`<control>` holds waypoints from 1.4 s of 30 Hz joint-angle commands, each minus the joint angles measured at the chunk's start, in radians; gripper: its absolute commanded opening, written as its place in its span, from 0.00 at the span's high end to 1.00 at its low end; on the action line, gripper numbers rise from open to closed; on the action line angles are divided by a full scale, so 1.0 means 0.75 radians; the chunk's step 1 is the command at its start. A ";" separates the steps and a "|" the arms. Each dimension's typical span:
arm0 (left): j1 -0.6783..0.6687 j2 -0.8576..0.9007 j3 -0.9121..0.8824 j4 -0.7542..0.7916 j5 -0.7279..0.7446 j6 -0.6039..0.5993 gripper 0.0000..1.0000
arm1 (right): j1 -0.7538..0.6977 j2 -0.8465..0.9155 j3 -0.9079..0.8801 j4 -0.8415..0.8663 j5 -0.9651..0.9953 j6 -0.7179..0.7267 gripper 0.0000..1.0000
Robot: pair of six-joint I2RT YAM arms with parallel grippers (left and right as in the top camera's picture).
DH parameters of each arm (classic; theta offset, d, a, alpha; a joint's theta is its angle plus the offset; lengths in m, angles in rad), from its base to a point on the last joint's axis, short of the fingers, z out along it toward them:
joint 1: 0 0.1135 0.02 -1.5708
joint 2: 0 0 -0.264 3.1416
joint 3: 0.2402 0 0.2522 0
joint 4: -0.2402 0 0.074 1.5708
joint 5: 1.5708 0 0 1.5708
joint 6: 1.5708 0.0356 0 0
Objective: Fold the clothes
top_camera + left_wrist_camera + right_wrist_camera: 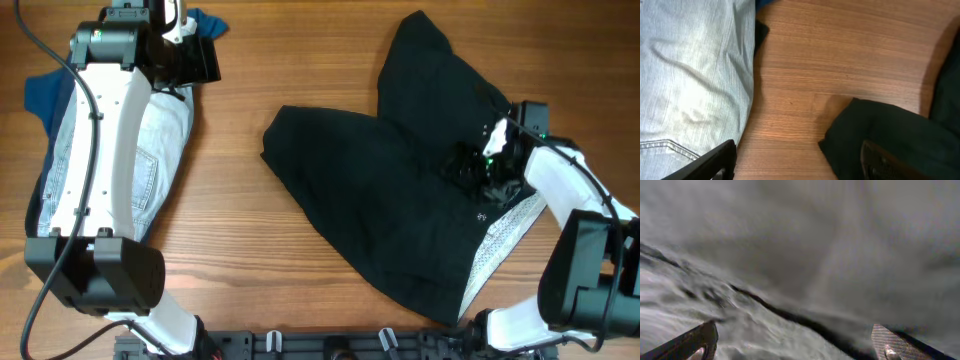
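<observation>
Black shorts [390,190] spread on table [280,60], centre-right. Right gripper [792,347] jaws wide apart, gripping nothing, low over black fabric. Left gripper [797,167] jaws apart, empty, beside denim shorts [165,150]. Blue top [45,95] partly under denim.

The large shorts [390,200] lie across the centre and right of the table [300,60], with my right gripper [478,172] on their right part. At far left, the denim shorts [165,150] lie over the top [45,95], with my left gripper [195,62] at their upper end.
</observation>
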 commanded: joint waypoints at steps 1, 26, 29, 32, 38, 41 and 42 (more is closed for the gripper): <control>-0.005 0.018 0.004 0.004 0.021 0.050 0.21 | -0.007 0.003 0.214 -0.089 0.099 -0.056 0.00; -0.005 0.026 0.004 0.013 0.071 0.051 0.22 | -0.164 0.226 0.093 0.058 0.491 0.356 0.96; -0.005 0.043 0.004 0.008 0.072 0.050 0.22 | -0.165 0.333 0.093 0.135 0.491 0.399 0.96; -0.006 0.064 0.004 0.008 0.072 0.050 0.22 | -0.165 0.431 0.094 0.264 0.492 0.404 0.96; -0.024 0.135 0.004 0.008 0.073 0.051 0.21 | -0.165 0.680 0.095 0.889 0.578 0.396 0.94; -0.055 0.184 0.004 0.007 0.073 0.051 0.21 | -0.165 0.762 0.103 1.204 0.577 0.357 0.85; -0.066 0.199 0.004 0.005 0.077 0.051 0.21 | -0.165 0.775 0.117 1.266 0.563 0.330 0.81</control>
